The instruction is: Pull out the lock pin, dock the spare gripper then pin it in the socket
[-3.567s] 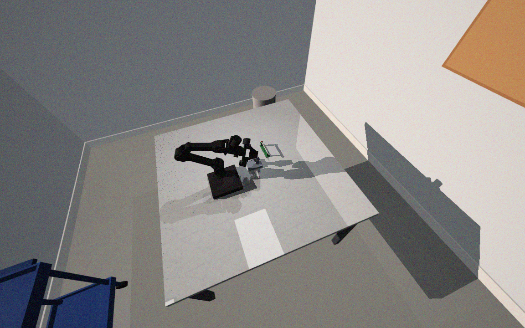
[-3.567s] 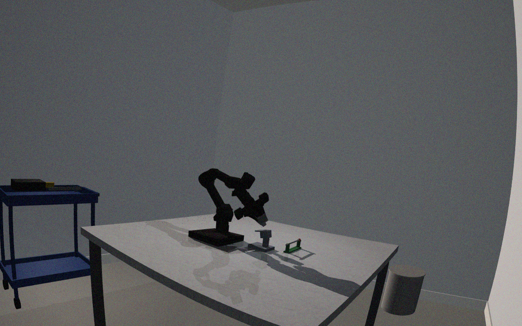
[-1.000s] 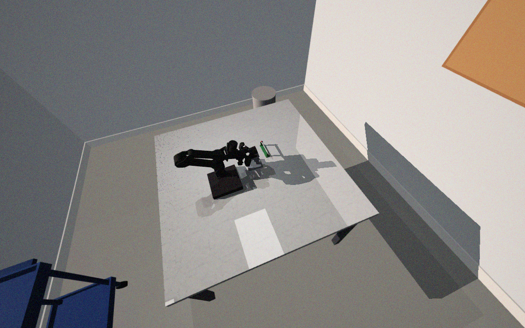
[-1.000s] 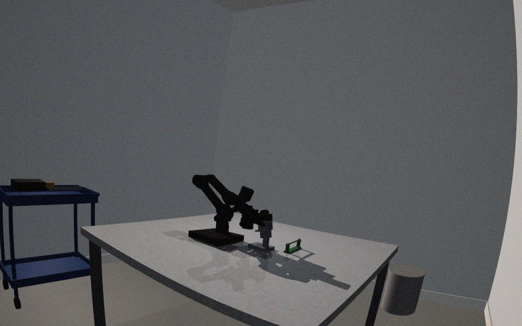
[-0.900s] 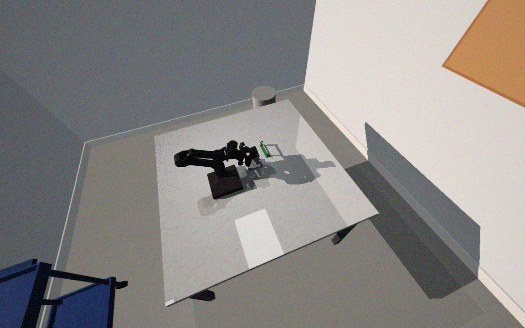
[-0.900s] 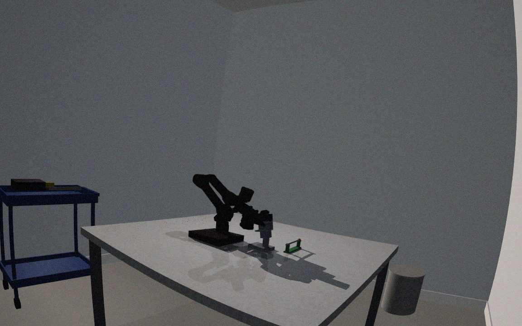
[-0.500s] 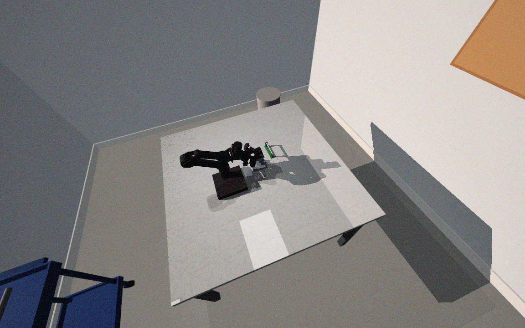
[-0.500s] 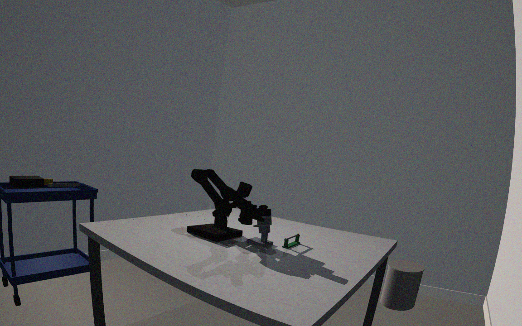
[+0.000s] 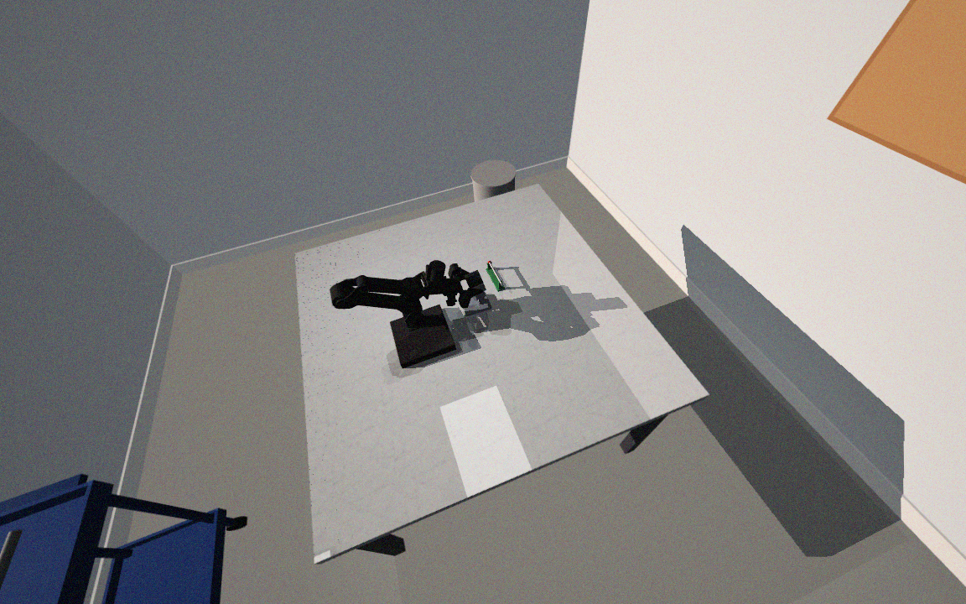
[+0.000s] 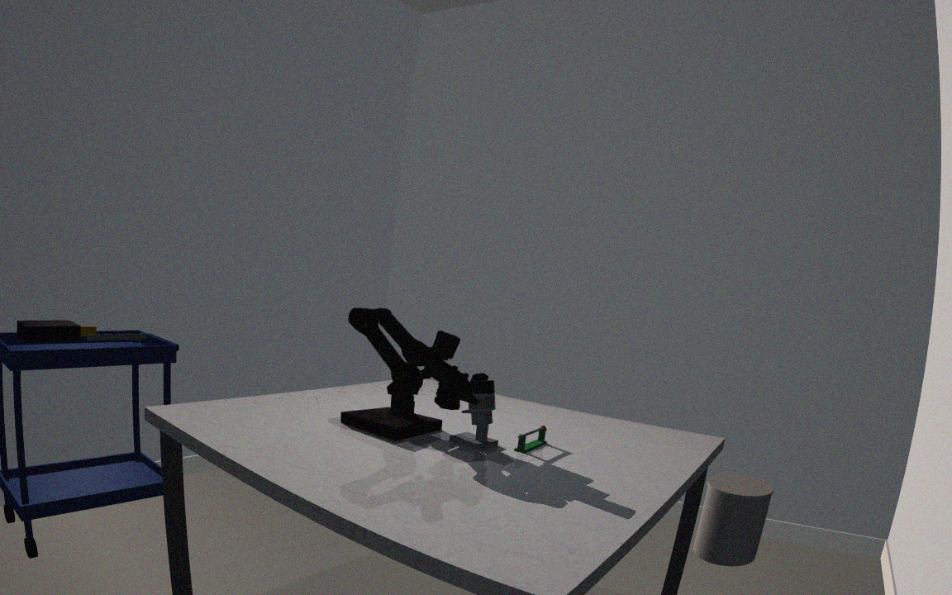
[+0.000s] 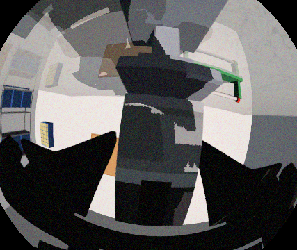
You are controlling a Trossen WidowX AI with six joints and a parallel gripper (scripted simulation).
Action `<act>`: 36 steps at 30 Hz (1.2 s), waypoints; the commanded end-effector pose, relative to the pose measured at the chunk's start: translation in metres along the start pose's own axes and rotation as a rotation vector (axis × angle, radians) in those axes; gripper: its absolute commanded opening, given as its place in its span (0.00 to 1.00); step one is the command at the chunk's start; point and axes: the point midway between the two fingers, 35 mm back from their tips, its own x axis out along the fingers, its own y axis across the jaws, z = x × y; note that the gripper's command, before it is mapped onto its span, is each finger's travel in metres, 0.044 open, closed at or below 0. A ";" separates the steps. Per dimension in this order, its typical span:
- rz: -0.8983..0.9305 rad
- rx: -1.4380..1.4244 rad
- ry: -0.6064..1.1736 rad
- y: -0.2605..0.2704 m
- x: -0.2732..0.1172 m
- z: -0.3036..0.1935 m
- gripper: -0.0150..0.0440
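The dark spare gripper with its grey cylindrical body (image 9: pixel 475 280) (image 10: pixel 482 399) (image 11: pixel 158 139) is seated upright on the grey pedestal mount (image 10: pixel 483 431) (image 11: pixel 165 74), and the arm's black parallel-jaw gripper (image 10: pixel 473 399) (image 11: pixel 156 141) is opened wide around it, nothing gripped. The thin pale lock pin with a red tip (image 10: pixel 543 428) (image 11: pixel 238 100) is seen on the green bracket (image 9: pixel 495 277) (image 10: pixel 531 445) (image 11: pixel 221 72) nearby. If a finger is dragged on retreat, the spigot could be lifted or twisted, leaving the pin holes misaligned.
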 end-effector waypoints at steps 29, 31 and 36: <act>0.012 0.004 -0.009 0.002 -0.028 -0.046 1.00; 0.013 0.004 -0.009 0.002 -0.030 -0.050 1.00; 0.016 0.006 -0.011 0.003 -0.036 -0.060 1.00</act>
